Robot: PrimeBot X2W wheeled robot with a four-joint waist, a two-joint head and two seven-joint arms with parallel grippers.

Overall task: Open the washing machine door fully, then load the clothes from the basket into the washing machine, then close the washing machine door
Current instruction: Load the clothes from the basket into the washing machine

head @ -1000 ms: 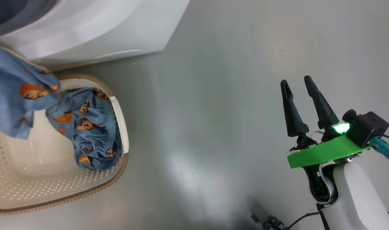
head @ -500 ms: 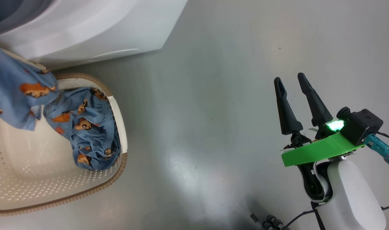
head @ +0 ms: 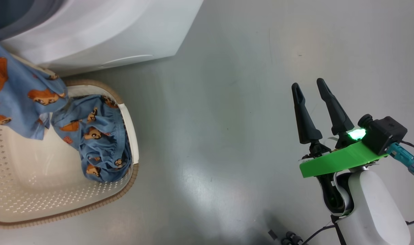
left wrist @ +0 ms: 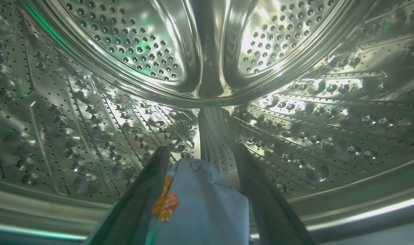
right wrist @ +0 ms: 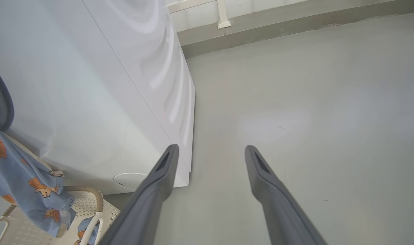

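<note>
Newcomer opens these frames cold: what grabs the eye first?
The gleaming steel drum surrounds the left gripper, with bear-print clothes lying between its spread fingers. In the head view, more of them hang over the basket at left, and the right gripper hangs open at lower right.

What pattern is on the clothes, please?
The clothes are light blue with brown bears; head view.
</note>
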